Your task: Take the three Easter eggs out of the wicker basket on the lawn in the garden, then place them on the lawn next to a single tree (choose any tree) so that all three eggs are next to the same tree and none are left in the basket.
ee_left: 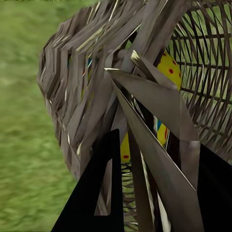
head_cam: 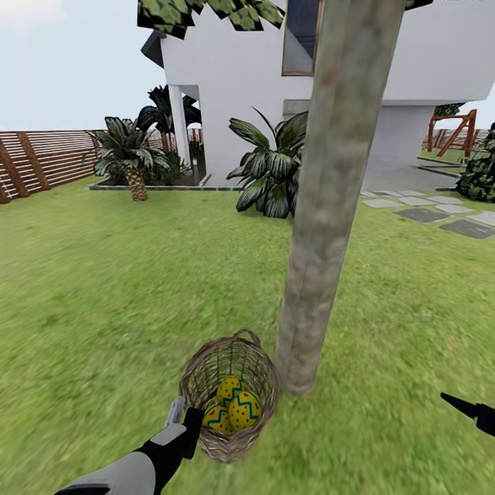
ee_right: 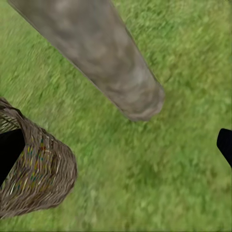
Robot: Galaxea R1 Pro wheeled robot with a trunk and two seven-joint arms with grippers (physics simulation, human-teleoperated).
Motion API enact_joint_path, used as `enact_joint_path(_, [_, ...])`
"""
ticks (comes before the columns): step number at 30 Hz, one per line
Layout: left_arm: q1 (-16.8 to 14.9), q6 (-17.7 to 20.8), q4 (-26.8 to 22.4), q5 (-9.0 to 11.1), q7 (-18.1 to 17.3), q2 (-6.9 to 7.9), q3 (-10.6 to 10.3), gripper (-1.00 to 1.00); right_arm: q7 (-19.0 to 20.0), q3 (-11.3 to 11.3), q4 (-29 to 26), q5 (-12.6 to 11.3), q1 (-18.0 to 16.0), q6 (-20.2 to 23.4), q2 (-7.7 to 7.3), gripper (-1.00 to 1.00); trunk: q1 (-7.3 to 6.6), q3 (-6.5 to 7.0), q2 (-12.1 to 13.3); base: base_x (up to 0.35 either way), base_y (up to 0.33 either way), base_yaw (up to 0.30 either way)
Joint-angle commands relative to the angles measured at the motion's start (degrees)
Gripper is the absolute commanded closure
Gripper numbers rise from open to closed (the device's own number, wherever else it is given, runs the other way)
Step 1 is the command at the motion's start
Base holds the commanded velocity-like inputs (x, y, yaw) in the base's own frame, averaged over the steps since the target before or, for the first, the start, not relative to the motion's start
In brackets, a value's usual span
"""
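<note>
A white house (head_cam: 234, 75) stands at the back, with a wood-framed window (head_cam: 301, 34) high on its wall. Just in front of it grows a big dark-leaved bush (head_cam: 271, 168). To the left a short palm (head_cam: 130, 155) with a scaly trunk rises just in front of a bordered bed, near a brown slatted fence (head_cam: 41, 159). Grey stepping stones (head_cam: 440, 214) lie at the right, with a dark shrub (head_cam: 480, 172) and a reddish wooden frame (head_cam: 455, 134) beyond. The sky (head_cam: 69, 55) is pale.
</note>
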Motion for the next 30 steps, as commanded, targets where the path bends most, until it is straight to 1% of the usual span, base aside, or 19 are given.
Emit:
enact_joint_path(1, [0.0, -0.1, -0.1, -0.3, 0.4, -0.02, 0.3, 1.0, 0.5, -0.2, 0.0, 0.5, -0.1, 0.4, 0.01, -1.0, 0.04, -0.12, -0.2, 0.06, 0.0, 0.0])
enact_joint_path(6, [0.0, -0.1, -0.1, -0.3, 0.4, -0.04, 0.3, 1.0, 0.4, -0.2, 0.0, 0.5, -0.1, 0.4, 0.01, -1.0, 0.04, -0.12, -0.2, 0.012, 0.0, 0.0])
enact_joint_path(15, [0.0, -0.1, -0.1, -0.3, 0.4, -0.07, 0.3, 1.0, 0.4, -0.1, 0.2, 0.8, -0.1, 0.4, 0.06, -1.0, 0.04, -0.12, -0.2, 0.234, -0.161, 0.0])
enact_joint_path(18, [0.0, -0.1, -0.1, -0.3, 0.4, -0.07, 0.3, 1.0, 0.4, -0.1, 0.3, 0.7, -0.1, 0.4, 0.36, -1.0, 0.04, -0.11, -0.2, 0.022, -0.018, -0.008])
enact_joint_path(25, [0.0, -0.1, -0.1, -0.3, 0.3, -0.07, 0.3, 1.0, 0.4, -0.1, 0.3, 0.7, -0.1, 0.4, 0.39, -1.0, 0.04, 0.18, -0.2, 0.001, 0.0, -0.139])
enact_joint_path(30, [0.0, 0.0, -0.1, -0.3, 0.3, -0.07, 0.3, 1.0, 0.4, -0.1, 0.3, 0.8, -0.1, 0.4, 0.37, -1.0, 1.13, -0.71, -2.2, 0.0, 0.0, -0.003])
